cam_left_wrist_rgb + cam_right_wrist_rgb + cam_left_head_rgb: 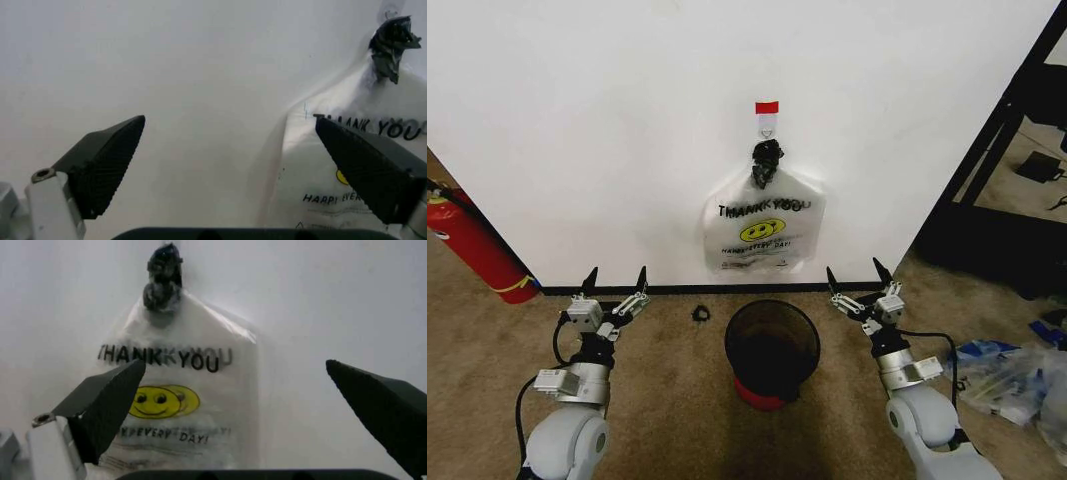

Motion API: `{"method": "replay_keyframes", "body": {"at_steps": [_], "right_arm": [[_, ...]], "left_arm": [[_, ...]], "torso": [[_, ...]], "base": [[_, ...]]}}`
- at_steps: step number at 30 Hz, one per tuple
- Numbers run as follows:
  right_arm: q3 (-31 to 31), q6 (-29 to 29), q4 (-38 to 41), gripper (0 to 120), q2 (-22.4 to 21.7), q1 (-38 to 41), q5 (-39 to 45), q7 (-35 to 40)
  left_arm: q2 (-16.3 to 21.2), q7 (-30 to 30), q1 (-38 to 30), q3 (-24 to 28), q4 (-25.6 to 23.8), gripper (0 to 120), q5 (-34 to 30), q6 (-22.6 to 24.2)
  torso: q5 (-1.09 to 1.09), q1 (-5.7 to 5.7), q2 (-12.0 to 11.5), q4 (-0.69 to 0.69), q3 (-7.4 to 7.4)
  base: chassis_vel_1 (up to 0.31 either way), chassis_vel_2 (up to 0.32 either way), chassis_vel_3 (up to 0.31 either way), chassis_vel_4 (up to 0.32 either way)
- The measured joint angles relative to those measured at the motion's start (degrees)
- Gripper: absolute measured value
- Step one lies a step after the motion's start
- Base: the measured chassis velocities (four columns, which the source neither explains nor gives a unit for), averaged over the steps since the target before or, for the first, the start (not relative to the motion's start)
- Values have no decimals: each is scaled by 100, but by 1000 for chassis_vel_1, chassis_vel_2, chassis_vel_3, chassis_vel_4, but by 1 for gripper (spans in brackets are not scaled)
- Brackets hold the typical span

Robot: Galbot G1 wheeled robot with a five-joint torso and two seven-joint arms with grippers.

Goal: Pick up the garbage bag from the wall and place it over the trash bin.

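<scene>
The garbage bag is in view. On the white wall [607, 120] a red-topped hook [767, 108] holds it, a white "THANK YOU" bag [765, 235] with a yellow smiley, tied at the top with a black knot. That bag also fills part of the left wrist view [307, 175] and the right wrist view [193, 390]. The black mesh trash bin [730, 340] with a red base stands on the carpet right below it. My left gripper [617, 272] [230, 122] is open, left of the bin. My right gripper [855, 268] [235, 362] is open on the bin's right. Both point at the wall and hold nothing.
A red fire extinguisher [472, 245] leans at the wall's left end. A heap of clear-and-blue bags [1017, 380] lies on the carpet at the right. A small black object [701, 314] lies left of the bin. A black frame [987, 170] stands past the wall's right edge.
</scene>
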Motion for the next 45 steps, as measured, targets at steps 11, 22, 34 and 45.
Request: {"method": "replay_keyframes", "body": {"at_steps": [11, 22, 34, 45], "right_arm": [[-219, 2, -68, 100, 101, 230, 149, -13], [-1446, -425, -723, 100, 281, 1644, 1544, 625], [-2274, -761, -1882, 100, 827, 3372, 3356, 583], [-2361, -813, -2377, 69, 1216, 3909, 3656, 470]], "left_arm": [[-45, -4, -110, -10, 158, 100, -4, 14], [-96, -9, -42, 23, 162, 100, 96, 14], [-118, -15, 206, -220, 50, 100, 162, -21], [-164, -15, 217, -217, 102, 100, 188, -62]], "torso": [[-1, 0, 0, 0, 0], [-2, 0, 0, 3, 0], [0, 1, 0, 1, 1], [-1, 0, 0, 0, 0]], "base": [[0, 0, 0, 0], [0, 0, 0, 0], [0, 0, 0, 0], [0, 0, 0, 0]]}}
